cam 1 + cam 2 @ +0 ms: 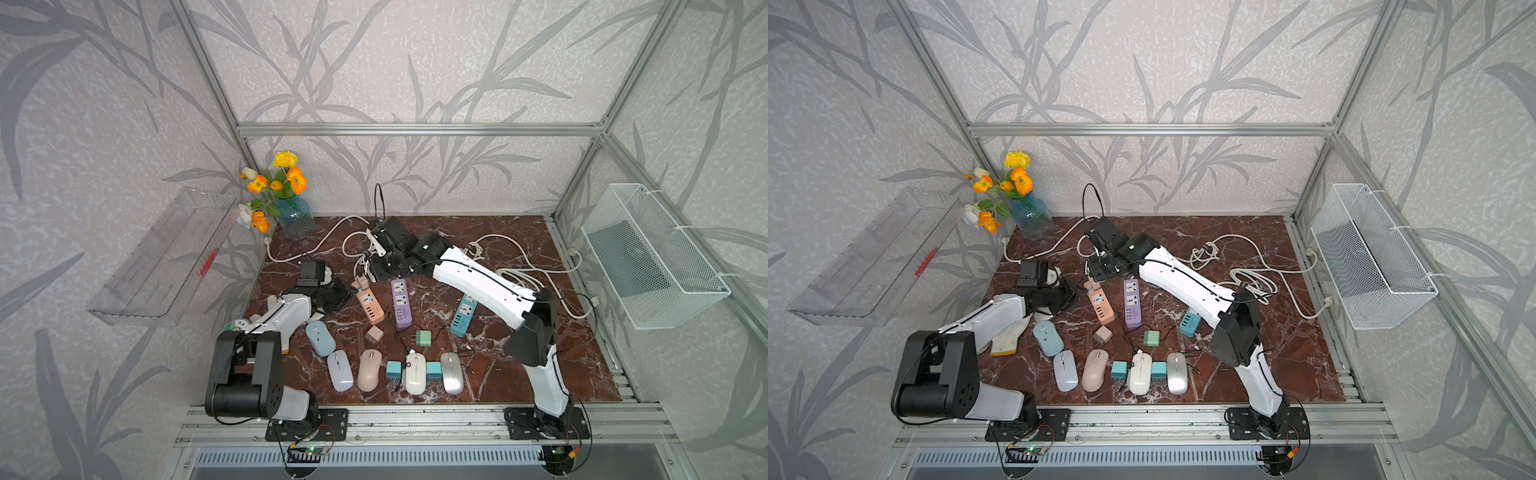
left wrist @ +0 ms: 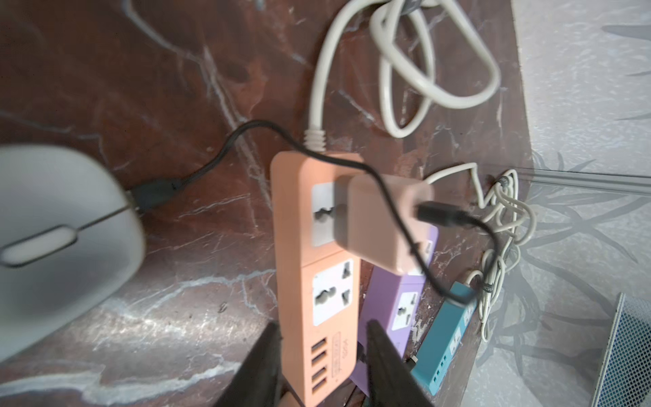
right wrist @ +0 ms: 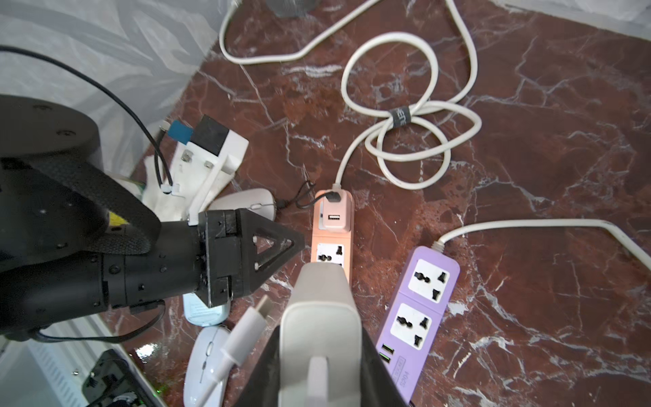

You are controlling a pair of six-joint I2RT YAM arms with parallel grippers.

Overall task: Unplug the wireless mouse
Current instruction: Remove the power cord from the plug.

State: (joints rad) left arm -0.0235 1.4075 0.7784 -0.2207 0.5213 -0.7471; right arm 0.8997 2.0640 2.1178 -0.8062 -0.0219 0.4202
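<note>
A grey-white wireless mouse (image 2: pixel 60 239) lies on the marble table. A black cable (image 2: pixel 246 130) runs from its nose to a black USB plug (image 2: pixel 440 213) seated in a pink adapter (image 2: pixel 384 222). That adapter sits in the far socket of the orange power strip (image 2: pixel 317 282). My left gripper (image 2: pixel 322 326) stands open, its jaws on either side of the strip's USB end; a gap shows beside one finger. My right gripper (image 3: pixel 320 338) hovers above the same strip (image 3: pixel 331 246), shut on a white charger block (image 3: pixel 320 303) whose white cable dangles loose.
A purple strip (image 3: pixel 419 317) and a teal strip (image 2: pixel 444 345) lie beside the orange one. White cords loop behind (image 3: pixel 405 141). Several other mice (image 1: pixel 370 370) and small adapters line the front. A vase (image 1: pixel 295 216) stands back left and a wire basket (image 1: pixel 656 257) hangs right.
</note>
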